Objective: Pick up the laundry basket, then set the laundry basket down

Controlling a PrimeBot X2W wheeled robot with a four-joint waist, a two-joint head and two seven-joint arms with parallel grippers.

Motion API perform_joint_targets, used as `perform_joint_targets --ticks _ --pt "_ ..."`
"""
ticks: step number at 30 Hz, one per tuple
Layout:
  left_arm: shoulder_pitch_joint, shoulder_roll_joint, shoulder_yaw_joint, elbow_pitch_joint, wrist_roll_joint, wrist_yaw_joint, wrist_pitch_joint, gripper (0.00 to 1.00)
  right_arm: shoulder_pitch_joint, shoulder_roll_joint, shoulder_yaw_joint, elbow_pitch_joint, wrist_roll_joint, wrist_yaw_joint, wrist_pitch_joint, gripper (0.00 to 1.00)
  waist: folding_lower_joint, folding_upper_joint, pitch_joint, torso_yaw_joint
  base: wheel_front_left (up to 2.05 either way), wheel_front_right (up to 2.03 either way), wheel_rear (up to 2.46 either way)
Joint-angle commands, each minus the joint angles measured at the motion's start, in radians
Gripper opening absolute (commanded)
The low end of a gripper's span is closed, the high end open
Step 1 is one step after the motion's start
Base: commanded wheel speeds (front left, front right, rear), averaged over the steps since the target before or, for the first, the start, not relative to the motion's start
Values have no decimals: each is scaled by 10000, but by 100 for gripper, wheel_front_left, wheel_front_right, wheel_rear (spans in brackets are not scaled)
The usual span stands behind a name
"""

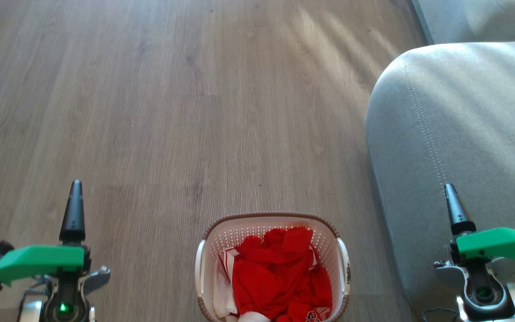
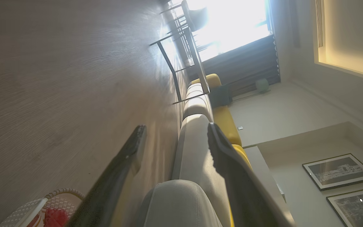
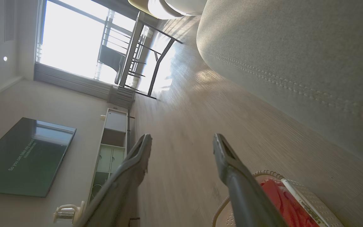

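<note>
The wall screen [image 3: 24, 157] reads "So you can…" (rest too small to tell).

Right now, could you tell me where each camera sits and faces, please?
Head view: on the head, looking down at floor, laundry basket, sofa; left gripper, right gripper at lower corners.
Left wrist view: left wrist, along open fingers, past sofa toward window.
Right wrist view: right wrist, along open fingers, over floor toward window.
All share the laundry basket.

The laundry basket [image 1: 239, 234], clothes [image 1: 280, 273] in it, stands on the floor [image 1: 150, 112], the sofa [image 1: 463, 134] to its right.
</note>
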Motion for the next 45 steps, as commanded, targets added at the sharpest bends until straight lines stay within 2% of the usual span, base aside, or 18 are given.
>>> perform_joint_targets --ticks 1,6,23,30,36,40,45 --pt "-653 92 136 -601 513 91 -101 100 -596 -80 86 -452 -514 29 -149 100 0 -1 3 19 0 0 0" --pt "-719 94 -161 -1076 1525 281 -219 100 -709 -84 287 -606 -1291 31 -266 100 0 -1 13 61 0 0 0" --pt "-960 174 -1629 -2324 5710 1736 -717 100 -995 -100 918 -1570 -4729 40 -763 100 0 -1 11 191 0 0 0" --pt "-1076 717 -2606 -2117 6926 2613 -923 100 -1057 -107 1487 -1650 -6331 44 -967 100 0 -1 -2 217 0 0 0" --pt "-1354 1409 -3774 -1875 7965 3470 -1099 100 -1145 -112 2014 -1570 -7733 48 -1143 100 0 -1 -9 187 0 0 0" --pt "-1564 1776 -4593 -1615 8465 4111 -1217 100 -1188 -166 2290 -1321 -8450 50 -1260 100 0 -1 -19 186 0 0 0" --pt "-1853 2081 -5422 -1018 8887 4614 -1364 100 -1205 -203 2700 -914 -8944 53 -1406 100 0 -1 -43 207 0 0 0"
